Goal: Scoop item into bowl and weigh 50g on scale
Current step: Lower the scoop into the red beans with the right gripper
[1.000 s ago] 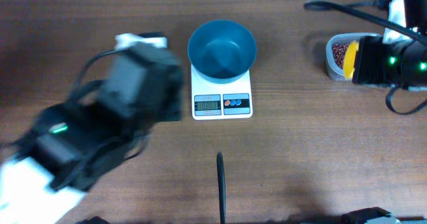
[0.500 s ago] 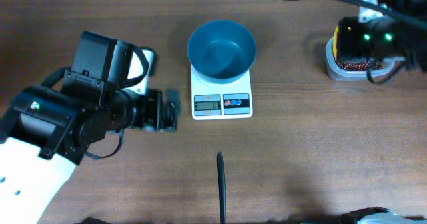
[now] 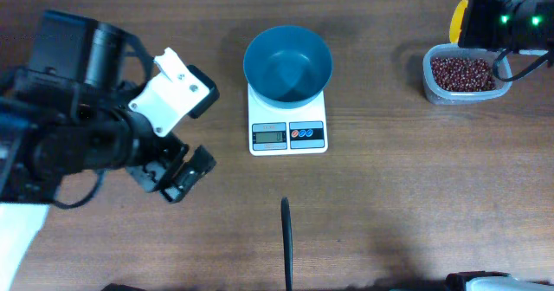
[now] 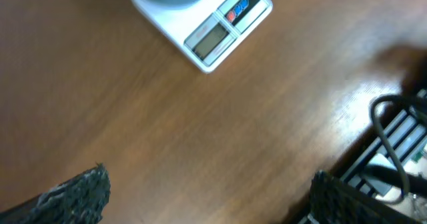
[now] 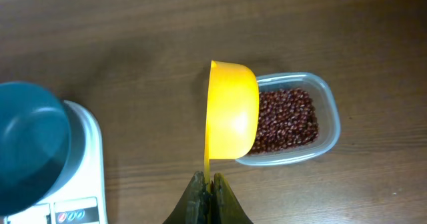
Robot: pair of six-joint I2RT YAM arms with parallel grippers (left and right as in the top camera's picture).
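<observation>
The teal bowl (image 3: 287,64) stands on the white scale (image 3: 287,122) at mid-table, and its inside looks bare. Red-brown beans (image 3: 463,72) fill a clear tub (image 3: 433,92) at the right. My right gripper (image 3: 476,21) hovers just behind the tub, shut on the thin handle of a yellow scoop (image 3: 459,18). In the right wrist view the scoop (image 5: 230,111) hangs on its side over the tub's left rim beside the beans (image 5: 287,121), with the gripper (image 5: 209,184) clamped on it; its inside is hidden. My left gripper (image 3: 201,133) stands open and holds nothing, left of the scale (image 4: 207,27).
A thin black rod or cable (image 3: 286,239) lies at the front of the table below the scale. Dark cables and equipment (image 4: 400,137) sit past the table edge in the left wrist view. The left arm's bulk (image 3: 78,126) covers the table's left side.
The left gripper has opened and its arm has swung and turned on the left side. The right gripper has moved the scoop from over the tub back behind it, uncovering the beans.
</observation>
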